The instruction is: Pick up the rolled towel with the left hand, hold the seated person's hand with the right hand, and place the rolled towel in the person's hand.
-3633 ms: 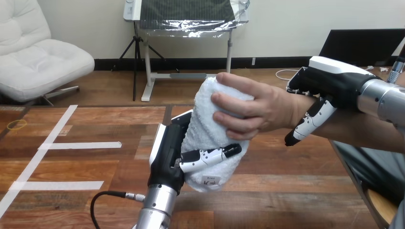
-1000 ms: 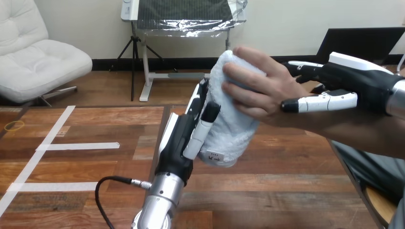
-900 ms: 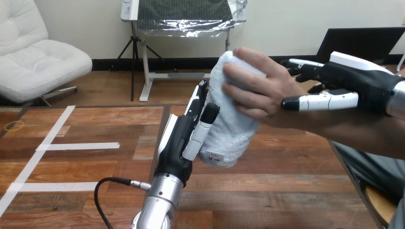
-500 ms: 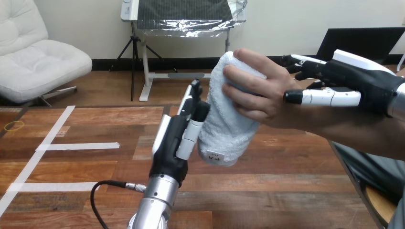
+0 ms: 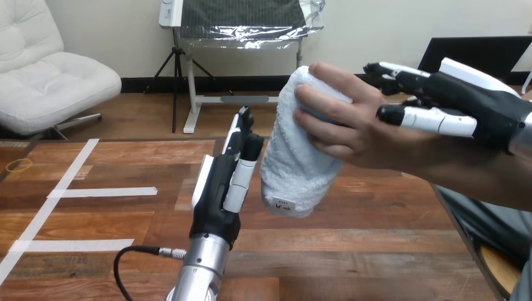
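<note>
The rolled towel (image 5: 292, 166) is held upright above the wooden table (image 5: 376, 251), right of centre. It is held in the person's hand (image 5: 361, 135), whose fingers are curled round its upper half from the right. The lower end of the towel, where a small label (image 5: 281, 203) shows, hangs free and is not supported from below.

The left hand (image 5: 216, 188) is raised just left of the towel with its fingers straight and pointing up, and nothing is gripped by it. Whether its thumb side touches the cloth cannot be told. The right hand (image 5: 467, 103) is placed over the person's wrist at the far right. Its fingers are extended, not wrapped round the wrist, so no hold is seen.

The placing is judged to be done, and the step in hand is judged to be the release. It is done well as follows:

1. The left hand is drawn leftward and toward the near edge, fingers straight, so that no cloth is caught.
2. The towel is not brushed on the way. Only its upper half is gripped, so it could be tipped or pulled loose.
3. The right hand is lifted upward off the wrist, not dragged along the forearm.
4. Both hands are moved slowly, since the person's grip is the only support.
</note>
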